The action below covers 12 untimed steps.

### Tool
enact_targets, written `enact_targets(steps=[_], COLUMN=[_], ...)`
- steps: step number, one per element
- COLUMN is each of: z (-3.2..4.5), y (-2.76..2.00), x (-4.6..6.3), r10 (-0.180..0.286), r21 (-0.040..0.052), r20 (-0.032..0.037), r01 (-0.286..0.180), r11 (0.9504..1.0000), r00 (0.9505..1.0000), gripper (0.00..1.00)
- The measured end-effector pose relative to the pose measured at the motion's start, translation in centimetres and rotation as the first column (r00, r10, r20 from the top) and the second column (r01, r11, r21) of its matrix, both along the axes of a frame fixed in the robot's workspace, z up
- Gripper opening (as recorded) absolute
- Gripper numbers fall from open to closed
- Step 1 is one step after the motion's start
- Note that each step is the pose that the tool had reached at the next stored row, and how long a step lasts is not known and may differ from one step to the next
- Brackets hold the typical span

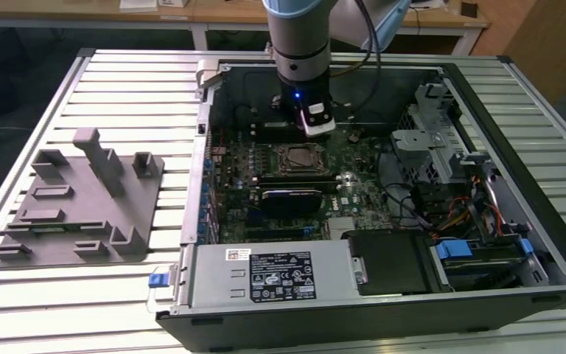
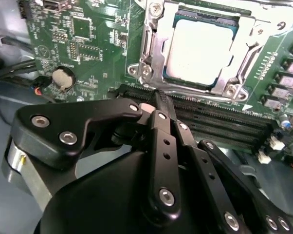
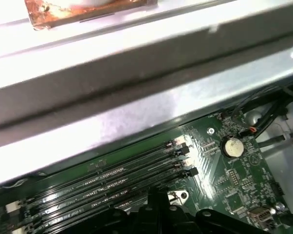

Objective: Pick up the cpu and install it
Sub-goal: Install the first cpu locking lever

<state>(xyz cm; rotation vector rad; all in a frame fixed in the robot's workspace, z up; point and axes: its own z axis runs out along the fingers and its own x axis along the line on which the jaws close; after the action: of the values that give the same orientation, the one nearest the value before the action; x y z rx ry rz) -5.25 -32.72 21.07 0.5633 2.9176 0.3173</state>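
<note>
The cpu sits seated in the socket on the green motherboard, silvery top up, metal frame around it. The tool hangs over the memory slots just beside the socket, fingers clenched together, gripping nothing. In the exterior view the arm reaches down into the open computer case on the slatted worktop; the grey tray lies at the exterior view's left.
</note>
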Motion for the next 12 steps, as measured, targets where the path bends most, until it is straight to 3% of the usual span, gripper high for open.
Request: enact_targets(steps=[3, 5, 10, 12], z=[0.67, 0.90, 1.17, 1.20], y=[0.00, 0.02, 0.03, 0.02], x=[0.00, 0.04, 0.33, 0.48], r10=[0.000, 0.000, 0.000, -0.001], r21=[-0.0027, -0.0123, -0.0706, -0.1012], r20=[0.0000, 0.0004, -0.0048, -0.0115], r01=[0.000, 0.000, 0.000, 0.000], r11=[1.0000, 0.9999, 0.9975, 0.9949], r00=[1.0000, 1.0000, 1.0000, 0.9999], gripper=[0.11, 0.11, 0.11, 0.11])
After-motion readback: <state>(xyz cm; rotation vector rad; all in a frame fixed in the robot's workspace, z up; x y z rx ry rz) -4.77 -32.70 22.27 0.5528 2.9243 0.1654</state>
